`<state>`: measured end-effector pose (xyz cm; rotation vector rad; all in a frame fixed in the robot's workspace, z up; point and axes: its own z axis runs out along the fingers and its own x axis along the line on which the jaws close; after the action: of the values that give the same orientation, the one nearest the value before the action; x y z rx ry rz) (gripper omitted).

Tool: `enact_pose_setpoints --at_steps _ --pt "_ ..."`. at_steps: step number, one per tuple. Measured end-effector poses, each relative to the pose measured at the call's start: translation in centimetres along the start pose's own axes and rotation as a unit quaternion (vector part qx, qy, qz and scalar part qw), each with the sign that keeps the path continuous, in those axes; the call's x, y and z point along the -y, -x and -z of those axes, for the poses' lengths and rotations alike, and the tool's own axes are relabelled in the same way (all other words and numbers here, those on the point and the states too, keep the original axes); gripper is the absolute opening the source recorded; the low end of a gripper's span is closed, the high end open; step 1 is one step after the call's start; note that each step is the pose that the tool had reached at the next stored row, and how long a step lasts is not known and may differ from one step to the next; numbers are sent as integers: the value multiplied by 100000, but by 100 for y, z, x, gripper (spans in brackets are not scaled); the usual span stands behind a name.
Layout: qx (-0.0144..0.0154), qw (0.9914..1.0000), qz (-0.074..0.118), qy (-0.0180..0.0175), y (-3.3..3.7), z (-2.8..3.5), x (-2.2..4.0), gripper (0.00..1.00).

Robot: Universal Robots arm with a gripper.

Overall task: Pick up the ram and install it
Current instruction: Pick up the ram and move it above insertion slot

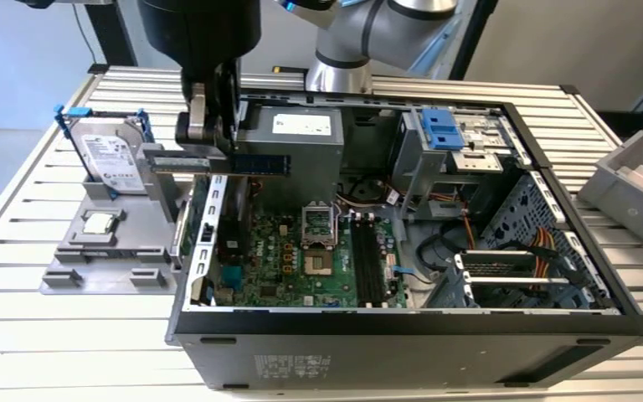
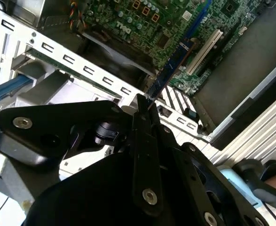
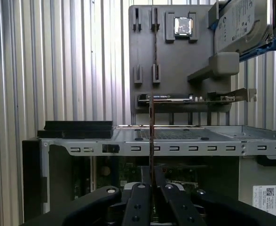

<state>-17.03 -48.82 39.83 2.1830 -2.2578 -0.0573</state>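
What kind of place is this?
Probably a robot PC-assembly test bench: open desktop case with bare motherboard on a slatted metal table, grey fixture holding hard drive and processor, tool gripping the ram.

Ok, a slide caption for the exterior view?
Hand grips the ram above the open computer case, beside the grey parts holder.
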Motion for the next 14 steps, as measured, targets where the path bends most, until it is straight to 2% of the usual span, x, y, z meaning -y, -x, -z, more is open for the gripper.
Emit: enact_pose_setpoints --at_steps 14 --pt "2 100000 0 0 8 6 227 0"
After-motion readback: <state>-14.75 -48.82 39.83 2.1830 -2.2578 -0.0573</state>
